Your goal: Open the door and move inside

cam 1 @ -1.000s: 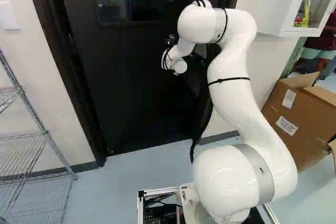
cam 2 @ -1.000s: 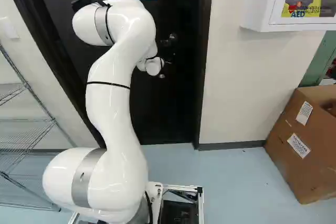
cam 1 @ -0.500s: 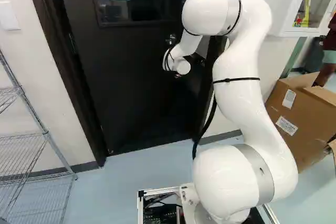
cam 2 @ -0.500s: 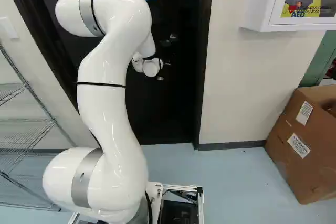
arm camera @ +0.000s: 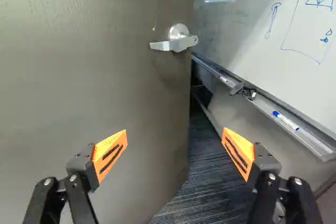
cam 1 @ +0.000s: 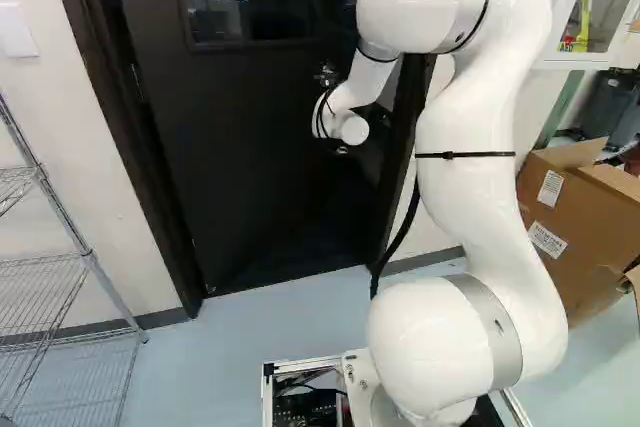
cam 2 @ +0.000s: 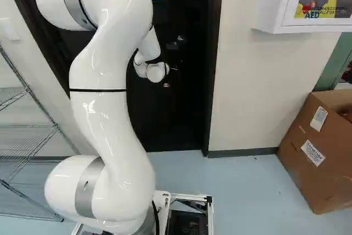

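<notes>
Pincer (arm camera: 175, 131) spread wide, nothing between its orange pads (arm camera: 109, 153); one pad stands before the face of the door (arm camera: 79, 87), the other on the side of the gap. Over the last second the white arm (cam 1: 465, 157) has folded back, its upper bend rising and drawing nearer the base, while its wrist end (cam 1: 353, 129) has shifted only slightly; the base has not moved. Door ajar, the latch looks already beaten, so the step in hand is likely pushing the leaf farther in rather than working the handle again; whether the leaf itself swung in that second, I cannot tell.

Lever handle (arm camera: 173, 44) lies ahead of the pincer, on the door near its free edge, well apart from both pads; past that edge, to the right, show dark carpet (arm camera: 202, 182) and a whiteboard (arm camera: 294, 24). Next may come a push on the leaf, then driving through; the right pad could snag the edge.
</notes>
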Controlling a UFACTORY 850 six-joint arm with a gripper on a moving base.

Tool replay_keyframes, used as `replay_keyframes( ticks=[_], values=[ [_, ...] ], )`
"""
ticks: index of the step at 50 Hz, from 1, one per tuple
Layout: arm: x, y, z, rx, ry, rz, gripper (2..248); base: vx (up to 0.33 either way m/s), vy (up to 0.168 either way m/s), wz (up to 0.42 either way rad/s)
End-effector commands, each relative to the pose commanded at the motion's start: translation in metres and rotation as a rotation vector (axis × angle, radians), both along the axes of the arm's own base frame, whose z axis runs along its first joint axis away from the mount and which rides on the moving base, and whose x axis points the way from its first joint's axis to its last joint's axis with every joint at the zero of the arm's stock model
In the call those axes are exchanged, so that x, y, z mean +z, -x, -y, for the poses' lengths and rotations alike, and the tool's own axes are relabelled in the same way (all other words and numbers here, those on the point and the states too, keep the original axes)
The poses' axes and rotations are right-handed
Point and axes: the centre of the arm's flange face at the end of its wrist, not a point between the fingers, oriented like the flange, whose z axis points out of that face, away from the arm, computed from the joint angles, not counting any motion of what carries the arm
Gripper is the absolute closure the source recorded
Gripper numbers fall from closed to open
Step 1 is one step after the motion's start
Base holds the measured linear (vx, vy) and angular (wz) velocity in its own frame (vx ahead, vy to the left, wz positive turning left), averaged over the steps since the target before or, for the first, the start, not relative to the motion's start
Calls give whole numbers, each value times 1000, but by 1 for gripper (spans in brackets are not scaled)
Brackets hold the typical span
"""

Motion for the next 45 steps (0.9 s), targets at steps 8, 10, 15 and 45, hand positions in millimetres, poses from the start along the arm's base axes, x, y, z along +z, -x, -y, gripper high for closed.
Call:
replay_keyframes(
  ticks=[8, 10, 15, 45],
  values=[
    [2, 16, 2, -2, 0, -11, 3, 0, 0, 0],
    [3, 20, 3, -2, 1, -14, 3, 0, 0, 0],
    [4, 31, 4, 6, 8, -17, 3, 0, 0, 0],
    [7, 92, 4, 68, 44, -79, 3, 0, 0, 0]
  ],
)
